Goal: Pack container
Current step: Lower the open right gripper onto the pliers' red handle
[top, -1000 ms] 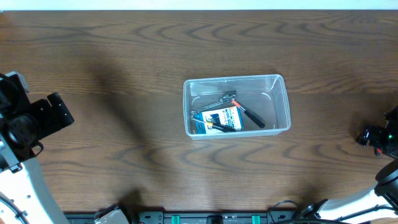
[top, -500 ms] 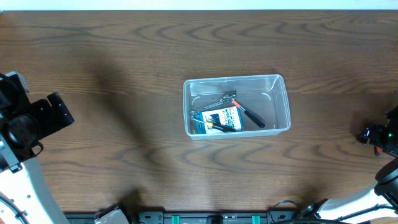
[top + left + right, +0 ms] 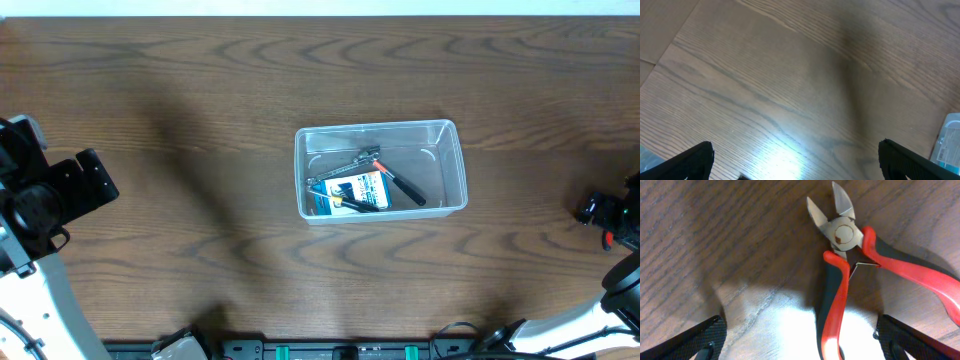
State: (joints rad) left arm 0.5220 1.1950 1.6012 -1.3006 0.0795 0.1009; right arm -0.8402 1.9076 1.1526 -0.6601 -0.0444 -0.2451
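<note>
From above, we see the container (image 3: 448,128) standing near the middle of the tabletop (image 3: 200,80), its long side running left to right. Inside it lie a blue-and-white box (image 3: 358,190), a screwdriver with a red and black handle, and a metal tool (image 3: 345,165), all gathered toward its left half. The left arm (image 3: 45,200) sits at the left edge and the right arm (image 3: 612,215) at the right edge, both well apart from the container.

In the left wrist view, we find the left end effector (image 3: 795,162) spread wide with nothing in it, only bare wood between its fingertips (image 3: 692,159). A corner of the container shows at the right edge.

In the right wrist view, we find the right end effector (image 3: 800,340) fully spread and gripping nothing. Side cutters (image 3: 844,255) with red and black handles lie flat on the tabletop between its fingertips (image 3: 695,337), blades pointing away from the camera.
</note>
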